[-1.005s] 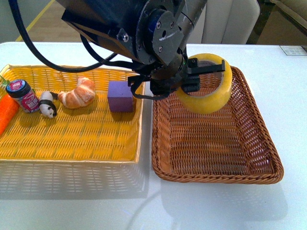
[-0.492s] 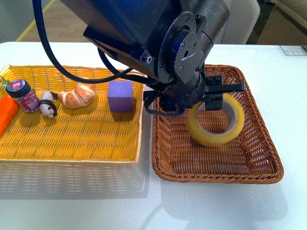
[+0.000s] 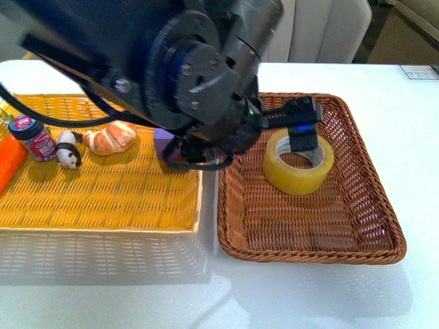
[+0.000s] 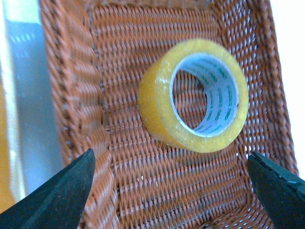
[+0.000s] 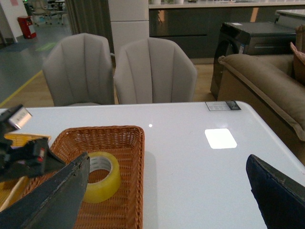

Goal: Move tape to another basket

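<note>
The tape (image 3: 298,166), a yellowish roll with a white core, lies flat on the floor of the brown wicker basket (image 3: 374,226), in its far half. My left gripper (image 3: 300,127) hovers open just over the roll's far rim, touching nothing that I can make out. In the left wrist view the tape (image 4: 157,102) sits free ahead of the open left gripper (image 4: 170,160), with bare basket (image 4: 143,191) weave between the fingers. My right gripper (image 5: 167,160) is open over the white table, to the right of the basket (image 5: 128,143) and tape (image 5: 100,183).
The yellow basket (image 3: 103,199) on the left holds a purple block (image 3: 163,142), a croissant (image 3: 113,137), a small jar (image 3: 34,137), a panda toy (image 3: 67,151) and a carrot (image 3: 10,164). The left arm's bulk hangs over the gap between baskets. Chairs (image 5: 152,71) stand beyond the table.
The left gripper carried the tape down from above the brown basket's far end, let it go, and drew back leftward. The roll now lies flat on its own.
</note>
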